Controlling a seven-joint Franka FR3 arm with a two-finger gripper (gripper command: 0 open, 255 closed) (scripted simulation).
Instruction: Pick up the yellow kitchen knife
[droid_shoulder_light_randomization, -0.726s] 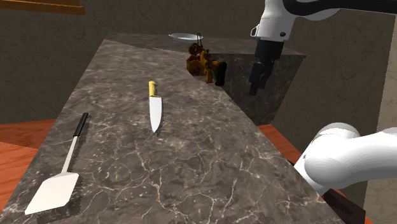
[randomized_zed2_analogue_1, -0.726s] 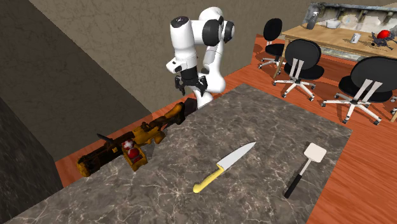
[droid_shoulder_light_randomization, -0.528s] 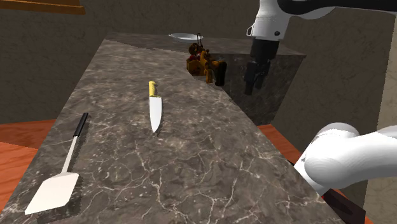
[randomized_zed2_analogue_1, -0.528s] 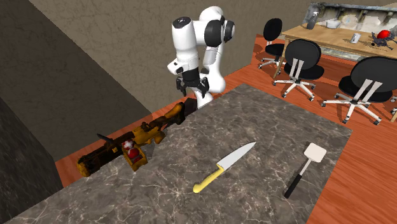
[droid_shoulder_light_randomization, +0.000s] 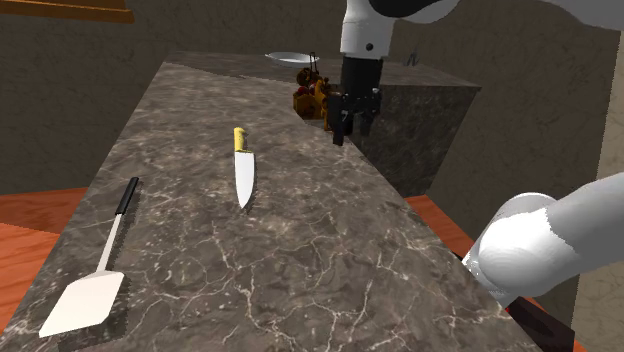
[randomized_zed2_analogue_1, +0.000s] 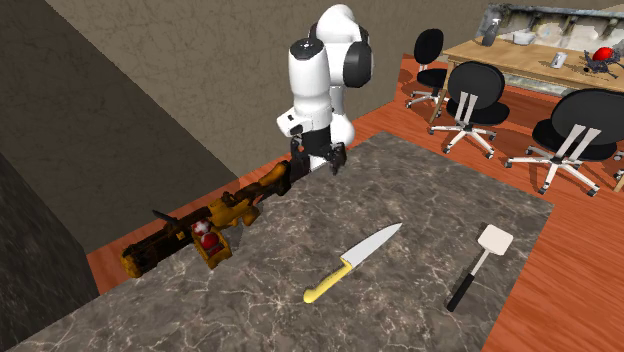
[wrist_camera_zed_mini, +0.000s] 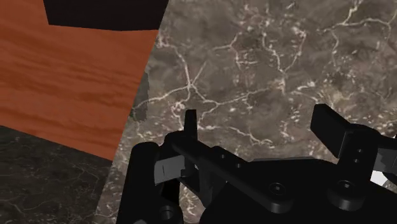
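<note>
**A:** Pincer status?

**B:** The gripper (wrist_camera_zed_mini: 257, 127) has its fingers apart with nothing between them, just marble counter (wrist_camera_zed_mini: 254, 57) under it. It hangs over the counter's edge, and red-brown floor (wrist_camera_zed_mini: 70, 76) shows off to one side of the fingers.

**A:** Where's the knife?

**B:** The yellow-handled knife (droid_shoulder_light_randomization: 243, 170) lies flat on the counter (droid_shoulder_light_randomization: 300, 260), well apart from the gripper (droid_shoulder_light_randomization: 352, 128) and further in across the slab. There's no contact. In the second exterior view it sits below and to the right of the gripper (randomized_zed2_analogue_1: 315, 160); the yellow handle (randomized_zed2_analogue_1: 325, 288) is the end that looks nearer there, and the blade tip points up-right.

**A:** Anything nearer the pincer?

**B:** An orange-and-black object (randomized_zed2_analogue_1: 210, 225) lies along the counter edge, its dark end just beside the gripper. I can't tell whether they touch.

**A:** What else is out there?

**B:** A white spatula (randomized_zed2_analogue_1: 478, 262) with a black handle, beyond the knife (randomized_zed2_analogue_1: 352, 262) from the gripper and further off still. A white plate (droid_shoulder_light_randomization: 288, 58) sits past the orange-and-black object (droid_shoulder_light_randomization: 318, 98). Black office chairs (randomized_zed2_analogue_1: 470, 95) stand on the floor, well clear.
</note>
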